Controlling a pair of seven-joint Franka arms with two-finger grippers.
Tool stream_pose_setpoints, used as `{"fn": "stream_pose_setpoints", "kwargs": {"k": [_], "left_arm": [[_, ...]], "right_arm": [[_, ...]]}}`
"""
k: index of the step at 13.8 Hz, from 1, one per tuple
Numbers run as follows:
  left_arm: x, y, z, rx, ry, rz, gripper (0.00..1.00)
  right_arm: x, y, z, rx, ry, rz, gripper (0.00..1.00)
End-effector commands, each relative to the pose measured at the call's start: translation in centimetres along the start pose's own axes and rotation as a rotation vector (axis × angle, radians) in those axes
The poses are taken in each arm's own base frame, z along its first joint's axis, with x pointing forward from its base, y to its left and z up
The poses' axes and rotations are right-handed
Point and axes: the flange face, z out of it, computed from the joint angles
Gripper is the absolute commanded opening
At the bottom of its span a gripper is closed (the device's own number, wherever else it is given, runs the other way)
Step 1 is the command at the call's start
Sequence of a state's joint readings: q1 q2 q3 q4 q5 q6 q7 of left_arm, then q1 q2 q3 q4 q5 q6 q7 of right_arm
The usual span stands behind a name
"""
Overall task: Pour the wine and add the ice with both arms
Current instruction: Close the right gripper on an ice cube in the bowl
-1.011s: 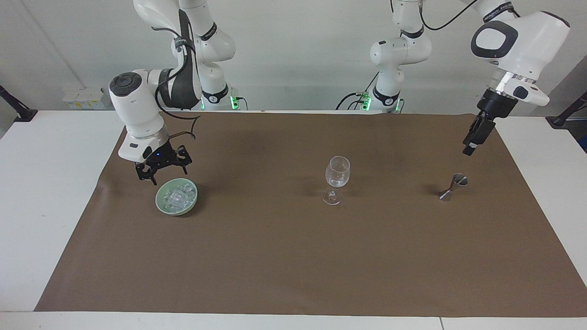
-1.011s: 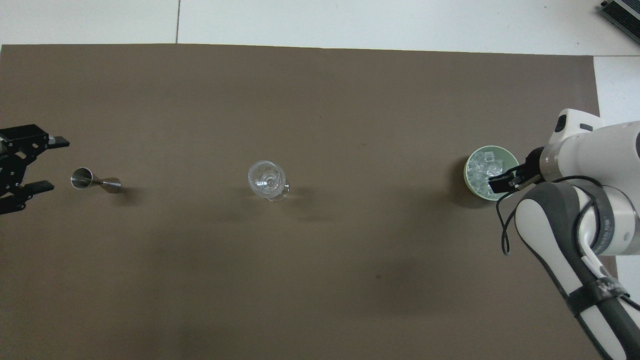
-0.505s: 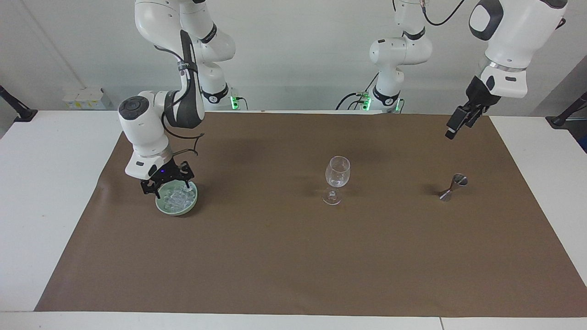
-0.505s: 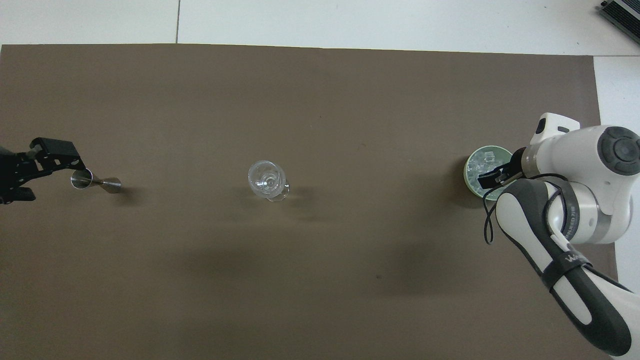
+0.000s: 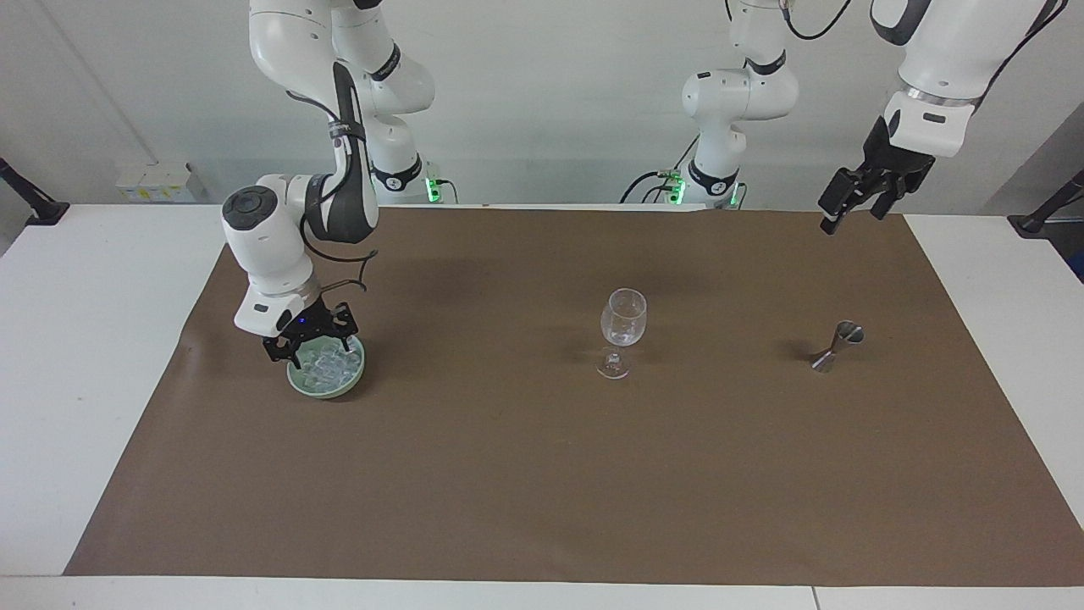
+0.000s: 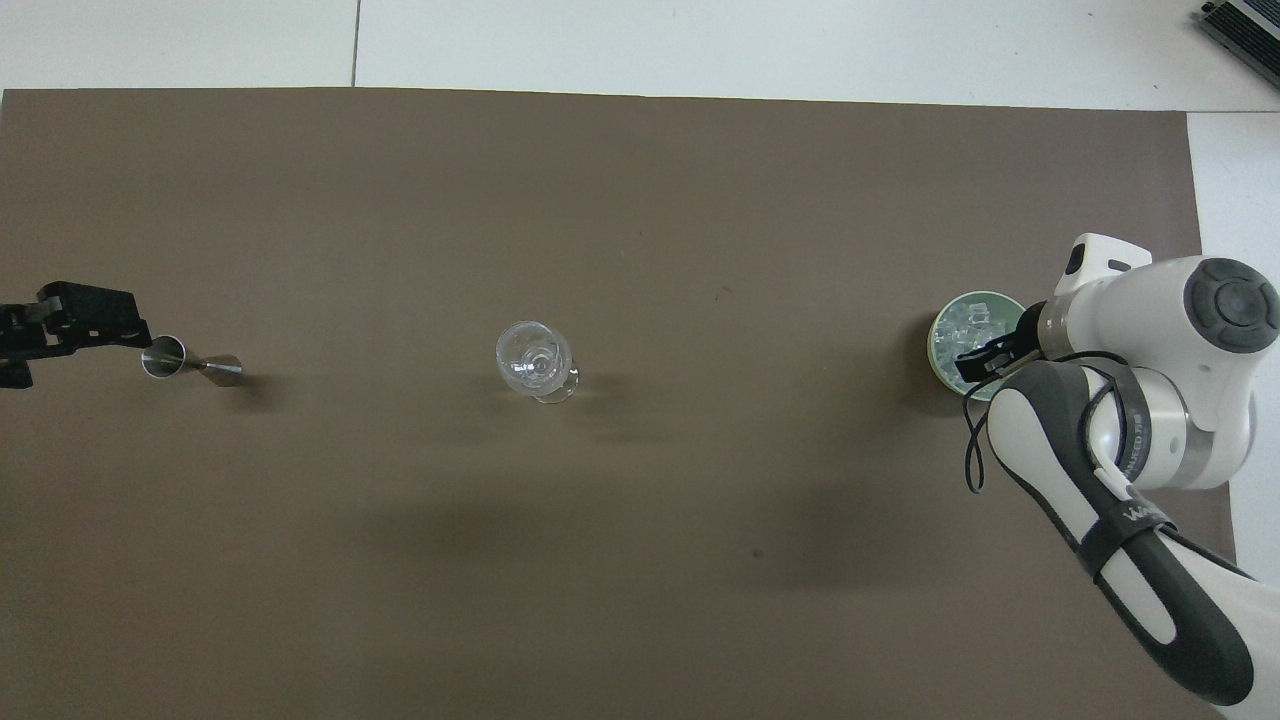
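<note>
The table (image 5: 93,356) stretches wide under a brown mat (image 5: 542,491) that covers most of its top, and everything in play sits on that mat. Two white arms stand at the robots' end. The right arm (image 5: 288,229) bends down low toward its own end of the table, and the right gripper (image 5: 310,346) is right down at the green bowl (image 5: 298,379), its black fingers spread apart and dipping into the bowl's mouth; whether they touch anything inside, I cannot tell. The left arm (image 5: 940,59) hangs high, and the left gripper (image 5: 854,203) hovers up in the air over the mat's edge at the left arm's end, well above the jigger, fingers apart and holding nothing.

In the middle of the mat stands the wine glass (image 5: 622,332), upright on its foot, clear, apart from everything else. The green bowl sits well apart from it, toward the right arm's end. Toward the left arm's end the steel jigger (image 5: 837,346) rests on the mat, leaning in the facing view.

And the ice (image 5: 329,366), a heap of small glassy cubes, lies in the green bowl, just under the right gripper's fingers.
</note>
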State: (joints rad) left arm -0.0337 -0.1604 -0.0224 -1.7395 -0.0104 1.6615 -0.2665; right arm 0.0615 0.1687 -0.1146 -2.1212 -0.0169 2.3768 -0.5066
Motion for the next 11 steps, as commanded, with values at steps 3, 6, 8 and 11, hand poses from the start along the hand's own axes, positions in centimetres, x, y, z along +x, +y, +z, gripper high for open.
{"fn": "stream_pose_setpoints", "kwargs": {"k": [3, 6, 8, 11], "left_arm": [[0.1, -0.6, -0.3, 0.012, -0.019, 0.16, 1.0], [0.2, -0.5, -0.3, 0.012, -0.021, 0.171, 1.0], [0.0, -0.3, 0.1, 0.012, -0.019, 0.176, 1.0], [-0.1, 0.3, -0.1, 0.009, -0.009, 0.182, 1.0]], "right_arm": [[-0.3, 0.2, 0.9, -0.008, 0.021, 0.0, 0.66], [-0.6, 0.3, 1.3, -0.005, 0.014, -0.009, 0.58], [-0.5, 0.3, 1.3, -0.005, 0.015, -0.002, 0.52], [-0.5, 0.3, 1.4, -0.004, 0.012, 0.004, 0.32]]}}
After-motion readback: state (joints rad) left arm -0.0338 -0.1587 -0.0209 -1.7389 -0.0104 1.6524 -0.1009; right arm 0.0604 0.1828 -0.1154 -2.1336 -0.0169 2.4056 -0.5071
